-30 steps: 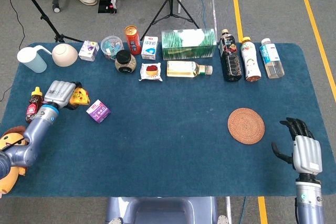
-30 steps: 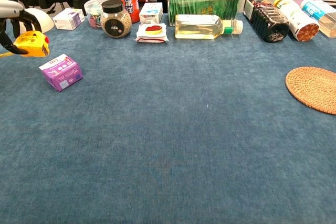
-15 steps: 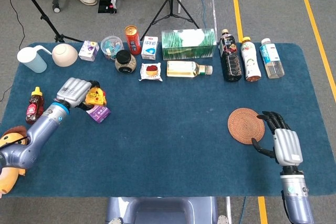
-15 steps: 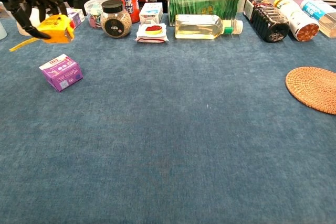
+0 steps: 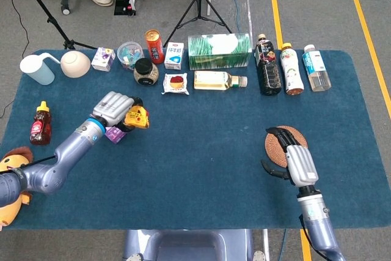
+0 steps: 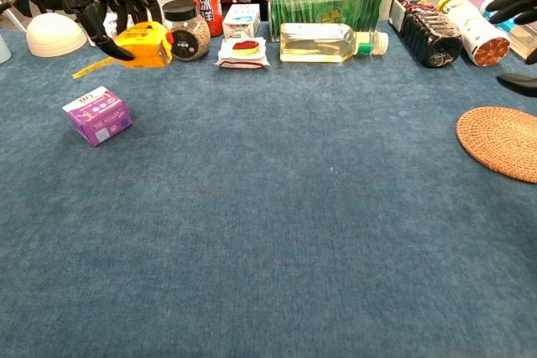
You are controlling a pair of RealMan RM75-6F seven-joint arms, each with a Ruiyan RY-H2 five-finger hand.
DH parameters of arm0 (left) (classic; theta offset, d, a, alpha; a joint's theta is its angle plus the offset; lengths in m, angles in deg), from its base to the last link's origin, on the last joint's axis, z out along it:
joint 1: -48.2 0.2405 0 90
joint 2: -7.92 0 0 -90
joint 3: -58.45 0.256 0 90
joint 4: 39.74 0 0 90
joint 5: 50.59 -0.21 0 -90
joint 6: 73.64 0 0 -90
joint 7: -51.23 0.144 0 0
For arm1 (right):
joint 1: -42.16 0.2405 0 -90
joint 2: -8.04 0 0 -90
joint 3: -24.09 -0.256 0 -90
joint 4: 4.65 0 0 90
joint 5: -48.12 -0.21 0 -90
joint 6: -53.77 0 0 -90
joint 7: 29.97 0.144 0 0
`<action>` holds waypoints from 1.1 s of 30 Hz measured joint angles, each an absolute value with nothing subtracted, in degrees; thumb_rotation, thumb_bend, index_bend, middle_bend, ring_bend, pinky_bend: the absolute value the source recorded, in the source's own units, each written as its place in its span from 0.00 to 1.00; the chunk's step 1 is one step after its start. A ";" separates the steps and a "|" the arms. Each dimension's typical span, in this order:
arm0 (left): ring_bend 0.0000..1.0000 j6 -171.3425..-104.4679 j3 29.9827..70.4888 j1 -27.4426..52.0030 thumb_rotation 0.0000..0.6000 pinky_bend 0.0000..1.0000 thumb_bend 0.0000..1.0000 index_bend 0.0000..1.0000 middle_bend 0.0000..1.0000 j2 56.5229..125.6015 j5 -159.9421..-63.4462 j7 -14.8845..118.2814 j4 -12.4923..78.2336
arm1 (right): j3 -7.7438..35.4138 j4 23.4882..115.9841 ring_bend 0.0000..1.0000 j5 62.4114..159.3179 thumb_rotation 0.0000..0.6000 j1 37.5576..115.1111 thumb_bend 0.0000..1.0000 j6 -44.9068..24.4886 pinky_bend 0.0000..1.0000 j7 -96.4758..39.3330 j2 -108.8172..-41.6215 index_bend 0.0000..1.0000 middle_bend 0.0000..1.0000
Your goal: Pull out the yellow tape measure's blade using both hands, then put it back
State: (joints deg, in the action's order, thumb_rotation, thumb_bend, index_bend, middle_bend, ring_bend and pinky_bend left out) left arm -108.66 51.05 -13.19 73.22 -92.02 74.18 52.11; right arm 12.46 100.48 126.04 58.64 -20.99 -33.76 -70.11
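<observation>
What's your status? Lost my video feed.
Left hand grips yellow tape measure, lifted, blade tip showing. Right hand open above woven coaster. Purple box below the tape.

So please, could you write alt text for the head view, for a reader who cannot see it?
The robot's left hand holds a yellow tape measure above the blue table, just over a purple box. The right hand, fingers apart and empty, hovers at a round woven coaster. Bottles and snacks line the far edge.

Matt blue cloth covers the table (image 5: 201,151); the coaster (image 6: 502,142) looks woven, the tape measure (image 6: 144,44) glossy plastic.
</observation>
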 measured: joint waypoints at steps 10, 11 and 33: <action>0.37 -111.76 52.67 -19.46 1.00 0.48 0.36 0.56 0.43 75.42 -83.88 79.69 54.99 | 10.64 101.14 0.12 121.99 0.90 61.40 0.26 -19.64 0.27 -35.07 -75.53 0.00 0.10; 0.37 -112.33 52.68 -20.25 1.00 0.48 0.36 0.56 0.43 75.82 -82.68 80.26 55.19 | 10.28 101.12 0.11 121.14 0.90 61.88 0.25 -19.35 0.27 -35.25 -76.53 0.00 0.09; 0.37 -124.51 50.39 -33.03 1.00 0.48 0.35 0.56 0.43 84.52 -62.35 89.46 59.52 | 3.72 97.16 0.06 109.49 0.90 69.23 0.25 -21.38 0.25 -44.86 -89.75 0.00 0.02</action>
